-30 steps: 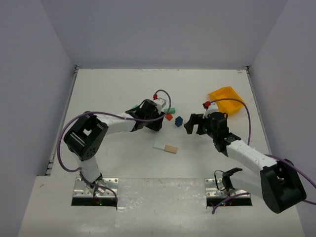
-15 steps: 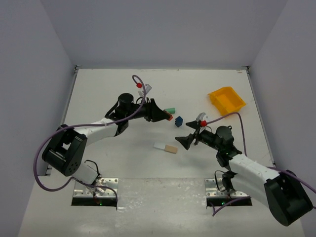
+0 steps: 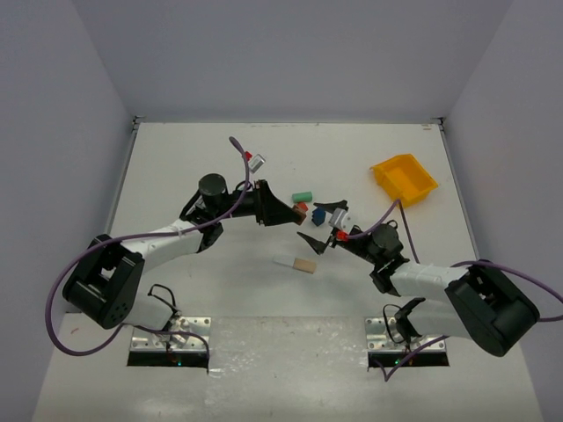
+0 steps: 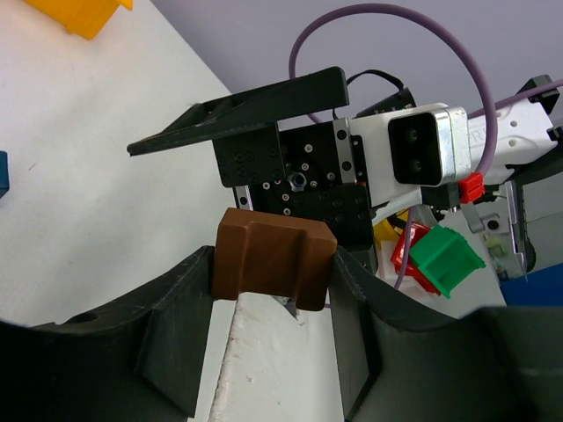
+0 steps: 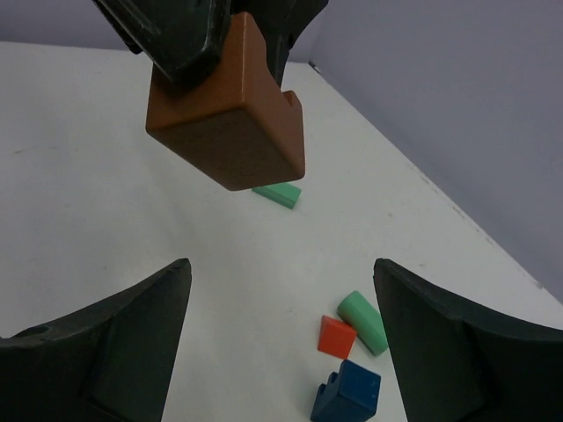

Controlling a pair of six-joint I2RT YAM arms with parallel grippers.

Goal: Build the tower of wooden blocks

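Observation:
A brown notched wood block (image 4: 273, 255) hangs above the table with my left gripper (image 4: 273, 268) shut on its two sides. In the right wrist view the same brown block (image 5: 229, 114) is at the top. My right gripper (image 5: 281, 334) faces it from just below, open wide with nothing between its fingers. In the top view the left gripper (image 3: 290, 214) and right gripper (image 3: 321, 225) nearly meet at mid-table. On the table under them lie a flat mint block (image 5: 277, 193), a mint cylinder (image 5: 362, 321), a red block (image 5: 336, 337) and a blue notched block (image 5: 347, 393).
A flat white and tan plank (image 3: 295, 263) lies on the table just in front of the grippers. The yellow bin (image 3: 404, 179) stands at the right rear. Grey walls close the table on three sides.
My left arm has reached right, carrying the brown block. My right gripper has swung left and turned toward it, its jaws a little narrower than before.

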